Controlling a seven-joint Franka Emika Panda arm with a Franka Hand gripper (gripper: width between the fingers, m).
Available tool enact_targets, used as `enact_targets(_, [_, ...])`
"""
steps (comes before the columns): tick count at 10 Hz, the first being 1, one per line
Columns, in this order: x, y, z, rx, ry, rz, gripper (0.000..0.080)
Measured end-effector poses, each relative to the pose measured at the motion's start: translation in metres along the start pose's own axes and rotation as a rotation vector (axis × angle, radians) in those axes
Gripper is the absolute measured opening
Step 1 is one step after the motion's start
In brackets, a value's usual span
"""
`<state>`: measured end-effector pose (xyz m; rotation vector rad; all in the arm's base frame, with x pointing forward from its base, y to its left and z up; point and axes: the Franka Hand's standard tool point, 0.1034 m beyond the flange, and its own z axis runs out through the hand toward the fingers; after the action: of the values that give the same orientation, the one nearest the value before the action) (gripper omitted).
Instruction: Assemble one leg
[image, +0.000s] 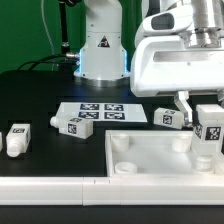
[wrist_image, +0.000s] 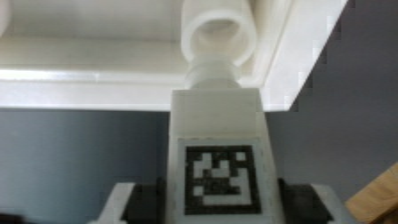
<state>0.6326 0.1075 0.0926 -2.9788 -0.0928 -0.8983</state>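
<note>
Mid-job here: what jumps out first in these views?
The gripper is shut on a tagged leg, its peg end lined up with a round corner socket of the white panel, at the exterior view's right. Four loose legs lie on the black table, two flanking the marker board.

The arm's base is a smooth, rounded white column with a black triangular sticker on its front and a pale blue glow along both edges. The wrist housing is a boxy white shell with rounded corners, grey above. The claw has pale, square-edged fingers, showing only their tips in the wrist view.
</note>
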Motion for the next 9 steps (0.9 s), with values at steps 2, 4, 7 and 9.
enact_targets(2, [-0.001,-0.002,0.000,0.001,-0.002,-0.002,0.0285])
enact_targets(4, [-0.004,-0.003,-0.002,0.002,-0.005,-0.003,0.0285])
enact_targets(7, [-0.014,-0.006,0.006,0.002,-0.018,-0.009,0.0285])
enact_targets(9, [-0.018,-0.006,0.009,0.000,-0.023,-0.009,0.0285])
